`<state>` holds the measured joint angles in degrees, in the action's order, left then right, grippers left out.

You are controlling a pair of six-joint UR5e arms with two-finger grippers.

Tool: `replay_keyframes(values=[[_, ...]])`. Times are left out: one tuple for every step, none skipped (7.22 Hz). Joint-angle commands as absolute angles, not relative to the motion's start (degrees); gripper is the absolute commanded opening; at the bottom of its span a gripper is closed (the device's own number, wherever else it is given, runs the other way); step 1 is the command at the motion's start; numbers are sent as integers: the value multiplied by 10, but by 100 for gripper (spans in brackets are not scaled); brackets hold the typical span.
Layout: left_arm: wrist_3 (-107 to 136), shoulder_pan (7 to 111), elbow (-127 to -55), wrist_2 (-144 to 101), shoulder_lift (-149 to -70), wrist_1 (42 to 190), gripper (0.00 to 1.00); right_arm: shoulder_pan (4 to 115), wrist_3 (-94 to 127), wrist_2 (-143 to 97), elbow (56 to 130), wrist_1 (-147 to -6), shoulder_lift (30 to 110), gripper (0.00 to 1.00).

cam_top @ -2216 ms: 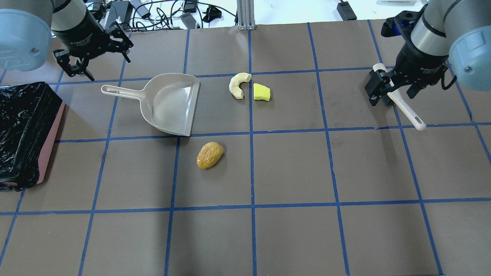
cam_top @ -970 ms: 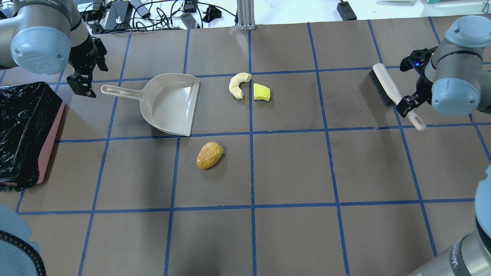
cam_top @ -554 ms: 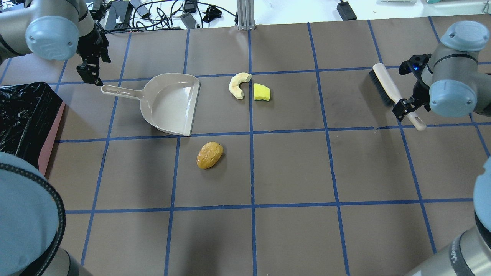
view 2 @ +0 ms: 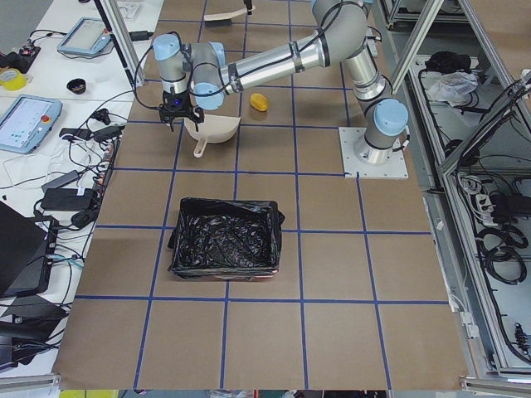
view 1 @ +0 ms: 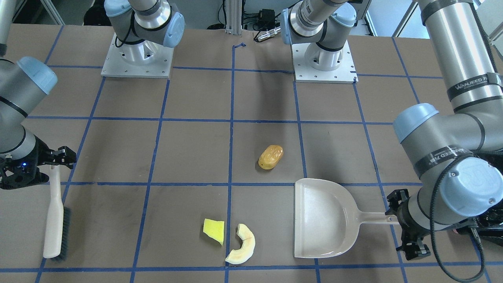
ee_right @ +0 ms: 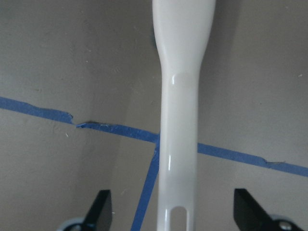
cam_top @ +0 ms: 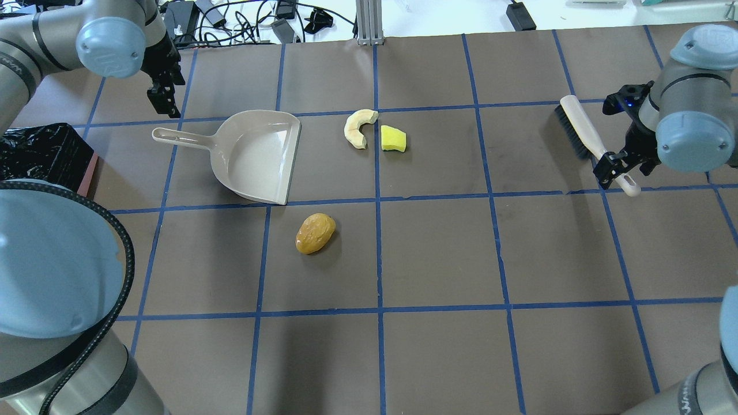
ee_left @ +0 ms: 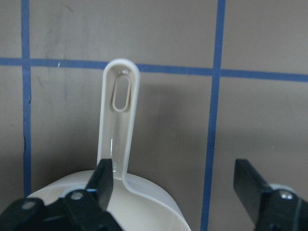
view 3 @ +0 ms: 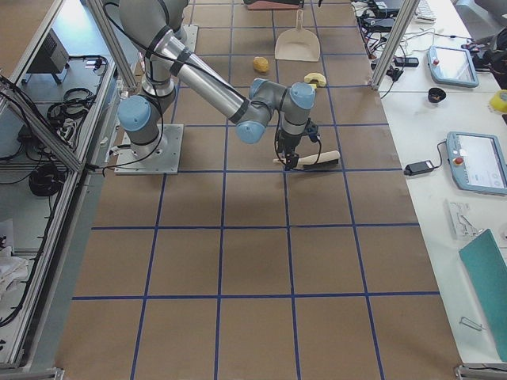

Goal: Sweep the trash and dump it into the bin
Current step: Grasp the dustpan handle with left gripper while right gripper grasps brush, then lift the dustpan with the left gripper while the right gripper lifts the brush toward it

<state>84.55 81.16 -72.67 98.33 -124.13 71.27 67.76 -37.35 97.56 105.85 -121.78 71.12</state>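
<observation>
Amber lump, yellow wedge, cream crescent, beige dustpan and dark-bristled brush, black-bagged pink bin, brown blue-gridded table

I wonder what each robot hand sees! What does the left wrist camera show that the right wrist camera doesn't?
Only the left wrist camera shows the dustpan, its handle near one finger of the open left gripper. Only the right wrist camera shows the brush handle, centred under the open right gripper. Both show brown table and blue tape lines.

One camera hangs high over the dustpan, another faces it from across; both share it. Two stand far off to either side (the left wrist camera hugs its handle).
</observation>
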Motion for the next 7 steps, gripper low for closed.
replay_keyframes(values=[[848,830,-770,983,-1236,707,78,678,-377,974,1061,-1219,708,77],[795,830,-811,984,-1231,667,77,678,-372,973,1062,-1222,708,73],[769,828,-846,985,-1229,617,75,678,-368,973,1063,-1222,708,73],[749,826,-857,986,-1229,594,75,678,-365,973,1071,-1223,708,62],[747,824,-853,987,-1227,598,71,678,-365,973,1075,-1224,708,58],[745,822,-852,988,-1227,597,71,678,-366,973,1075,-1227,712,55],[739,812,-857,993,-1226,599,71,678,-365,973,1073,-1227,714,38]])
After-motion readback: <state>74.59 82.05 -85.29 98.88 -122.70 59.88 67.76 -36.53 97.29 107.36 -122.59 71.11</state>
